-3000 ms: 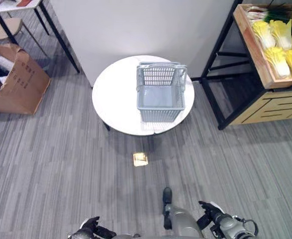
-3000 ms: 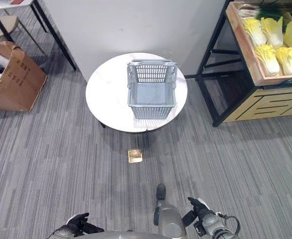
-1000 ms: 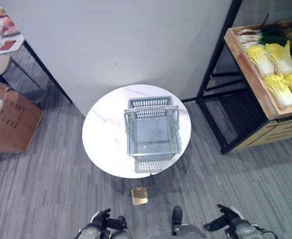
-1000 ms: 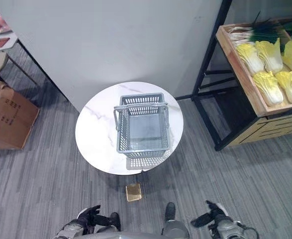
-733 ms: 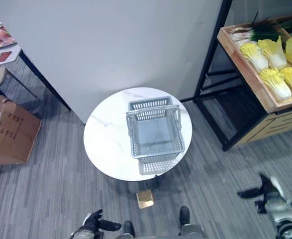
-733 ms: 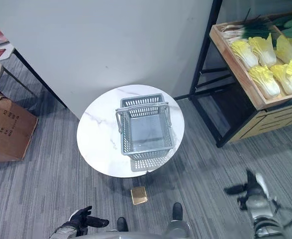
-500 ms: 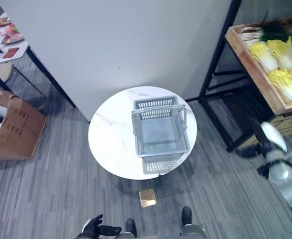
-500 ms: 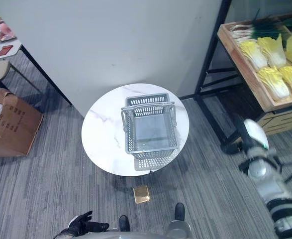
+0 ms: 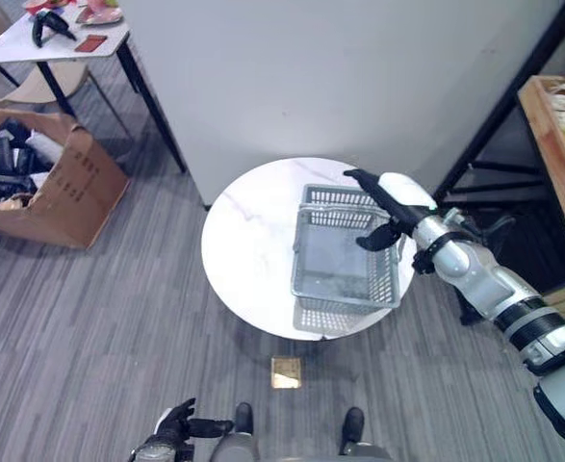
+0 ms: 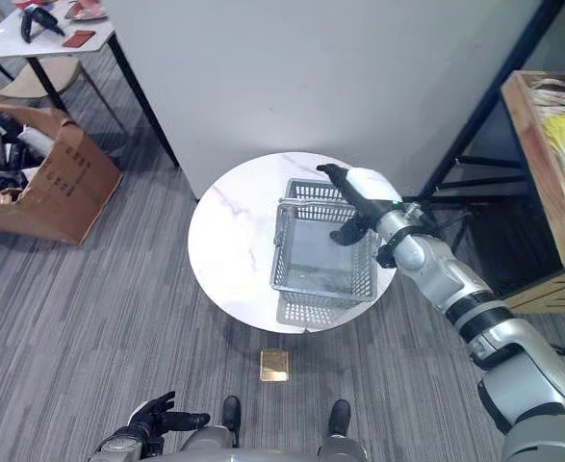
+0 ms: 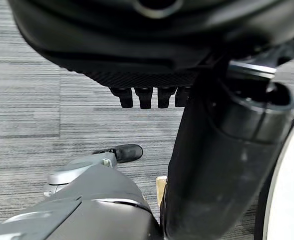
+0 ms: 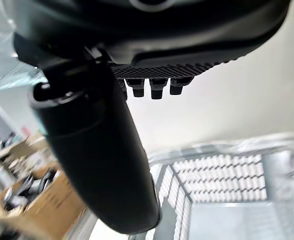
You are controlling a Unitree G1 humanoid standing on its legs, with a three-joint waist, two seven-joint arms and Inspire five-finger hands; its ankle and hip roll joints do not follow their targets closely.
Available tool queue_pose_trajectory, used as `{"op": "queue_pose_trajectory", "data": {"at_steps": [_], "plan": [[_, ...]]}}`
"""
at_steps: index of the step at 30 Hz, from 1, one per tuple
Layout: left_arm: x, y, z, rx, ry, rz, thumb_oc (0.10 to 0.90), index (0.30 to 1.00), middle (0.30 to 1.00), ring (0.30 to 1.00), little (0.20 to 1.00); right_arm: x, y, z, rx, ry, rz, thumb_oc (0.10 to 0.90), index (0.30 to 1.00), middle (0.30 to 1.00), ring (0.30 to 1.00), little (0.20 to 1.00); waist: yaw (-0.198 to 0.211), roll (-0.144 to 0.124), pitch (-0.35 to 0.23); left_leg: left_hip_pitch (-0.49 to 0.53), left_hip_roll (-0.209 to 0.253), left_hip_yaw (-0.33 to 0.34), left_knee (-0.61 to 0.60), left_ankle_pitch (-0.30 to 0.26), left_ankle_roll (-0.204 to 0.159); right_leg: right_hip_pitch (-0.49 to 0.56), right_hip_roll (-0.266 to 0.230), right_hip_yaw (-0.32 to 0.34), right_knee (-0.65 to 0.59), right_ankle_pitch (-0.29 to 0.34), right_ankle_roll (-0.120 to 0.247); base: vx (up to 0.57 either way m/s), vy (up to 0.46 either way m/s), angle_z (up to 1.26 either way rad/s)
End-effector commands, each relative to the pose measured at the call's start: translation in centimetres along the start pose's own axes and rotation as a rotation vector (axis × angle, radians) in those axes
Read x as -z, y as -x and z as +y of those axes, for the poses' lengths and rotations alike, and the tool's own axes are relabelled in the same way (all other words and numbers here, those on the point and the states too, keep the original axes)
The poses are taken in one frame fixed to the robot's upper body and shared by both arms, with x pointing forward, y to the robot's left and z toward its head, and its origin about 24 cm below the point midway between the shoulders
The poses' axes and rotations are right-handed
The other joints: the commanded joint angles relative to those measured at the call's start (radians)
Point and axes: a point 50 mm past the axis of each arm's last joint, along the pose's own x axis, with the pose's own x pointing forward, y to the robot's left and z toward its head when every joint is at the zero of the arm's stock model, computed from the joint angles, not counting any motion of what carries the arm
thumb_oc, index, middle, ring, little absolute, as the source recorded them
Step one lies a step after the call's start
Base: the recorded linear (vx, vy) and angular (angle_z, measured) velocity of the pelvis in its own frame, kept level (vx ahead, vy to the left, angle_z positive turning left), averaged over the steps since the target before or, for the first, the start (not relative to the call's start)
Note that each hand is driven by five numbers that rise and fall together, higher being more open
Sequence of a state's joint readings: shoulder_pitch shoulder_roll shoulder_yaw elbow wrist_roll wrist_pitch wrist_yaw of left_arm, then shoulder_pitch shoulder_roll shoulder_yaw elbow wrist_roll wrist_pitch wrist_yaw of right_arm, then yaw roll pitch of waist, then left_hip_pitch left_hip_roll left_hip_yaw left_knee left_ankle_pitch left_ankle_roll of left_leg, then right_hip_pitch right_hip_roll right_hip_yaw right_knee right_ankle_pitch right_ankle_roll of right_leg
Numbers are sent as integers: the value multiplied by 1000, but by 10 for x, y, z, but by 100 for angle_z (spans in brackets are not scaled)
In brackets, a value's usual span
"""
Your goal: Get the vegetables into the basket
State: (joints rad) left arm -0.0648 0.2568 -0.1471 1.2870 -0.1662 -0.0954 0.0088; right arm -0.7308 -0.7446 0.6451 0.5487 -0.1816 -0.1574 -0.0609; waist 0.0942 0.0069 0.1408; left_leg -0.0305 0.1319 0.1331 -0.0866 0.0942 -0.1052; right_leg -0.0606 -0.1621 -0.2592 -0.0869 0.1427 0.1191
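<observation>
The right arm reaches forward and inward at full stretch; the right hand (image 9: 386, 205) is raised, fingers straight, thumb angled down. The left hand (image 9: 174, 426) hangs low by the body, fingers relaxed and spread.

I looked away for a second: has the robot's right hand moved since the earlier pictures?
Yes. The right hand has swung up from low by the body to above the basket on the round table.

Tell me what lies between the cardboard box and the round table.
Only bare grey floor separates the cardboard box from the round table, as the left eye view shows.
</observation>
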Motion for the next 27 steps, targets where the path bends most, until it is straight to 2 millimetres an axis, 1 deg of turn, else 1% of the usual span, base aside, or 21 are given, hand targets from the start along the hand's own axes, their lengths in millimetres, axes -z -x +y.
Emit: {"op": "queue_pose_trajectory", "data": {"at_steps": [1, 2, 3, 4, 5, 6, 7, 9, 10, 11, 12, 13, 14, 15, 16, 17, 19, 24, 25, 26, 27], "plan": [[17, 4, 23, -59, -86, 80, 900, 1000, 1000, 1000, 1000, -21, -21, -68, 216, -17, -58, 900, 1000, 1000, 1000, 1000, -2, -51, 23, -21, 17, -27, -1, 2, -23, 20, -71, 36, 0, 20, 76, -36, -1, 10], [17, 4, 23, -59, -85, 80, 900, 1000, 1000, 1000, 1000, -21, -21, -68, 216, -16, -58, 900, 1000, 1000, 1000, 1000, -3, -50, 23, -22, 17, -27, -1, 2, -23, 20, -71, 36, 0, 20, 76, -36, -5, 12], [10, 2, 24, -64, -71, 58, 900, 1000, 1000, 1000, 1000, -20, -25, -74, 219, -6, -33, 900, 1000, 1000, 1000, 1000, 3, -50, 29, -37, 18, -36, -1, 9, -26, 11, -70, 31, 0, 22, 76, -42, -5, 14], [5, 2, 26, -73, -53, 42, 900, 1000, 1000, 1000, 1000, -15, -28, -76, 236, -66, 9, 900, 1000, 1000, 1000, 1000, 6, -46, 37, -50, 17, -44, -1, 13, -28, 5, -71, 26, 0, 23, 75, -42, -5, 10], [5, 2, 26, -73, -53, 42, 900, 1000, 1000, 1000, 1000, -15, -29, -76, 236, -66, 8, 900, 1000, 1000, 1000, 1000, 6, -46, 36, -50, 17, -44, -1, 13, -28, 5, -71, 26, 0, 23, 75, -43, -4, 11], [2, 1, 29, -87, -38, 32, 900, 1000, 1000, 1000, 1000, -6, -32, -79, 266, -118, 72, 900, 1000, 1000, 1000, 1000, 14, -44, 45, -71, 17, -53, -1, 20, -28, -10, -69, 21, 0, 27, 74, -38, -7, 9], [0, 1, 32, -94, -30, 26, 900, 1000, 1000, 1000, 1000, 0, -33, -85, 279, -107, 109, 900, 1000, 1000, 1000, 1000, 20, -42, 51, -82, 16, -58, -1, 24, -29, -18, -70, 21, 0, 29, 74, -38, -7, 10], [-1, 1, 33, -98, -26, 22, 900, 1000, 1000, 1000, 1000, 1, -33, -87, 282, -99, 119, 900, 1000, 1000, 1000, 1000, 20, -41, 54, -86, 15, -60, -1, 26, -28, -22, -70, 20, 0, 29, 73, -13, -3, 7], [-2, 1, 35, -102, -27, 21, 900, 1000, 1000, 1000, 1000, 2, -33, -92, 289, -71, 131, 900, 1000, 1000, 1000, 1000, 24, -39, 59, -94, 15, -62, -1, 29, -30, -28, -71, 19, 0, 29, 74, 50, 17, 3], [-110, 0, 74, -200, -35, -150, 900, 1000, 1000, 1000, 1000, -10, -43, -75, 227, -88, 106, 900, 1000, 1000, 1000, 1000, -21, -40, 43, -89, 21, -46, -1, 25, -35, -34, -67, 33, 0, 27, 75, 19, 16, 9], [-28, -5, 22, -123, -53, -12, 900, 1000, 1000, 1000, 1000, -20, -42, -67, 265, -121, 47, 900, 1000, 1000, 1000, 1000, -11, -51, 54, -104, 24, -46, -1, 25, -35, -57, -64, 42, 3, 26, 68, 0, 0, 0], [-33, -5, 16, -139, -62, -34, 900, 1000, 1000, 1000, 1000, -9, -40, -69, 278, -112, 95, 900, 1000, 1000, 1000, 1000, -14, -55, 57, -114, 25, -49, -1, 31, -38, -65, -63, 42, 3, 25, 66, -44, -20, -29], [-33, -6, 16, -139, -62, -34, 900, 1000, 1000, 1000, 1000, -9, -40, -69, 278, -112, 94, 900, 1000, 1000, 1000, 1000, -15, -54, 56, -115, 25, -49, -1, 31, -38, -65, -63, 42, 3, 25, 66, -31, -31, -40], [-26, -5, 9, -80, -29, -29, 900, 1000, 1000, 1000, 1000, -8, -40, -85, 306, -91, 117, 900, 1000, 1000, 1000, 1000, 0, -55, 60, -126, 24, -55, -1, 36, -40, -72, -64, 38, 3, 27, 66, -28, -34, -25], [-27, -5, 6, -108, -27, -35, 900, 1000, 1000, 1000, 1000, -5, -38, -91, 335, -97, 118, 900, 1000, 1000, 1000, 1000, 3, -53, 65, -134, 23, -59, -1, 40, -39, -76, -64, 35, 3, 28, 65, -33, -50, 4], [-3, -2, 7, -92, -44, 34, 900, 1000, 1000, 1000, 1000, 8, -33, -99, 347, -68, 185, 900, 1000, 1000, 1000, 1000, 22, -48, 71, -141, 21, -65, -1, 44, -39, -74, -68, 29, 1, 32, 67, -13, -46, 14], [-10, -2, 7, -78, -46, -10, 900, 1000, 1000, 1000, 1000, 18, -27, -106, 394, -74, 209, 900, 1000, 1000, 1000, 1000, 38, -31, 88, -149, 12, -77, -1, 47, -36, -76, -73, 21, 0, 34, 72, 5, -16, 27], [-19, -3, 5, -73, -57, -50, 900, 1000, 1000, 1000, 1000, 21, -27, -109, 400, -47, 227, 900, 1000, 1000, 1000, 1000, 46, -24, 93, -162, 7, -83, -1, 48, -34, -88, -77, 22, 0, 36, 74, -4, 3, 12], [-19, -3, 4, -71, -57, -52, 900, 1000, 1000, 1000, 1000, 22, -26, -108, 392, -33, 232, 604, 585, 585, 585, 585, 47, -23, 92, -163, 6, -84, -1, 48, -33, -88, -77, 21, 0, 35, 74, 0, 0, 0], [-19, -3, 2, -67, -63, -52, 900, 1000, 1000, 1000, 1000, 25, -26, -104, 364, 12, 254, 400, 300, 300, 300, 300, 50, -22, 94, -163, 5, -86, -1, 48, -32, -86, -78, 19, 0, 34, 74, 0, 0, 0], [-19, -3, 2, -67, -63, -52, 900, 1000, 1000, 1000, 1000, 25, -26, -104, 364, 13, 254, 400, 300, 300, 300, 300, 50, -22, 95, -163, 5, -86, -1, 48, -32, -86, -78, 19, 0, 34, 74, 0, 0, 0]]}}
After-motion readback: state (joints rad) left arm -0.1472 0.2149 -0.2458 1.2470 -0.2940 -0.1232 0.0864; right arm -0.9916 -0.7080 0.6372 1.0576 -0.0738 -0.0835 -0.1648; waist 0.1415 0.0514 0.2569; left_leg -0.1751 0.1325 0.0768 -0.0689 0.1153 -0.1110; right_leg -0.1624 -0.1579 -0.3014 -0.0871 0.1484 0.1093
